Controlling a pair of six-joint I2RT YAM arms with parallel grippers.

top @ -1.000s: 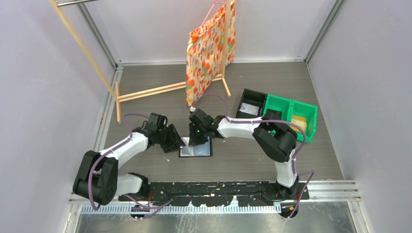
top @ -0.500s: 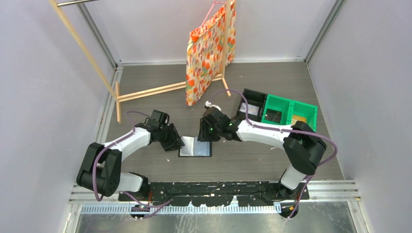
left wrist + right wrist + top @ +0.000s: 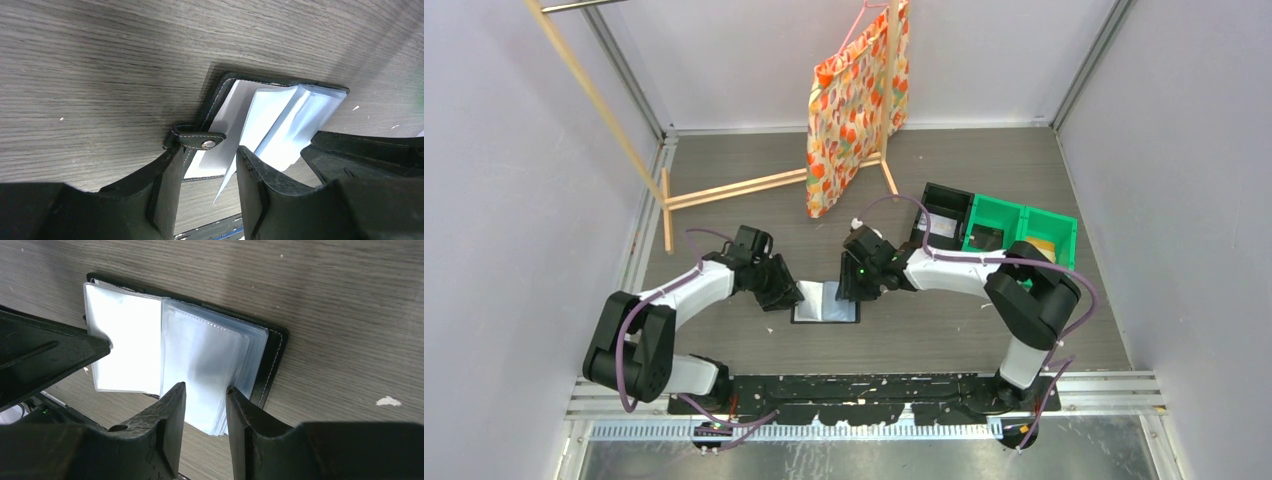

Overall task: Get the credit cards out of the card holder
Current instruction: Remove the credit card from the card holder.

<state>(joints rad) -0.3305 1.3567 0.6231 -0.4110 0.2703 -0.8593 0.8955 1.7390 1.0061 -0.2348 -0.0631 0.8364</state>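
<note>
The card holder (image 3: pixel 826 303) lies open on the table, black outside, with a fan of clear plastic sleeves inside. In the left wrist view its clasp tab (image 3: pixel 197 141) sits just ahead of my open left gripper (image 3: pixel 207 167), and a loose sleeve edge (image 3: pixel 229 172) hangs between the fingers. In the right wrist view the holder (image 3: pixel 272 360) shows a bright whitish left page (image 3: pixel 127 347); I cannot tell if it is one of the credit cards. My right gripper (image 3: pixel 206 397) is open, straddling the near corner of the sleeve stack (image 3: pixel 210 360). In the top view the left gripper (image 3: pixel 789 293) and the right gripper (image 3: pixel 852 290) flank the holder.
A black open bin (image 3: pixel 944 215) and green bins (image 3: pixel 1024 235) stand to the right behind the right arm. A wooden rack (image 3: pixel 724 185) with a patterned orange bag (image 3: pixel 854 100) stands at the back. The arms' base rail (image 3: pixel 874 385) runs along the near edge.
My right gripper lifted off the holder toward the back right, then came back down to its right side. The sleeves now show uncovered. The left gripper barely moved.
</note>
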